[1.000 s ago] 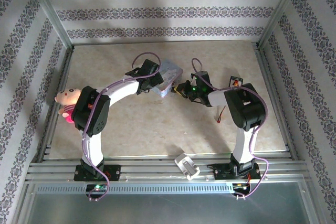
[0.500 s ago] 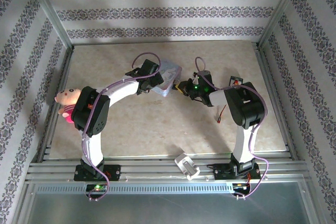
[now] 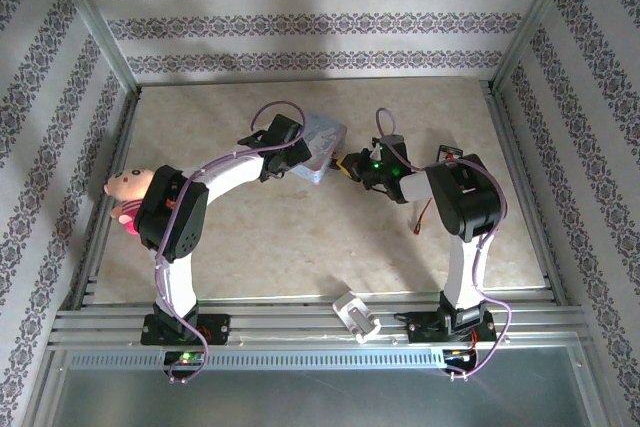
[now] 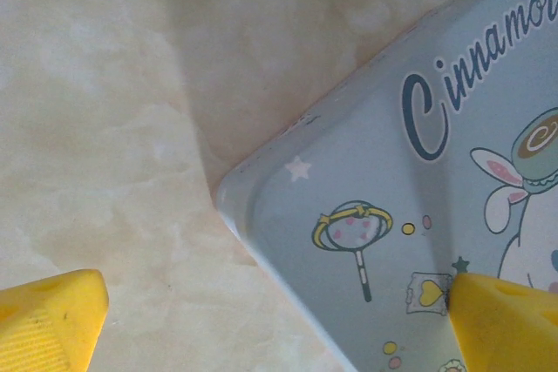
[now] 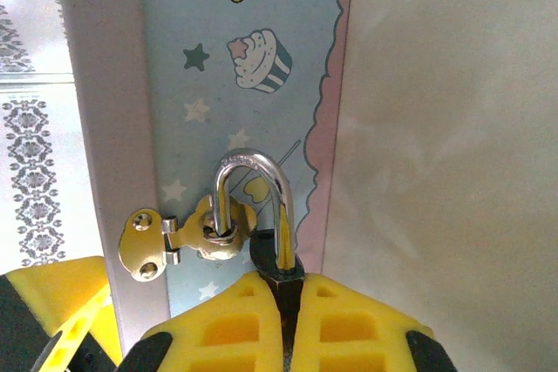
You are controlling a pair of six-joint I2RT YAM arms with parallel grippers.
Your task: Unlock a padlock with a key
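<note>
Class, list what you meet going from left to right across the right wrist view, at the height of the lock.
patterned wall → gold hasp → padlock → tin's pink scalloped border → table

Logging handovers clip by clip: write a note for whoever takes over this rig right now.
Right gripper: shut on the tiny black-bodied padlock, whose silvery shackle runs through the brass hasp of the pale blue cartoon-printed tin.
Left gripper: open, straddling the tin's lid corner.
Done: padlock gripped.
To do: draw the open shackle out of the hasp.
</note>
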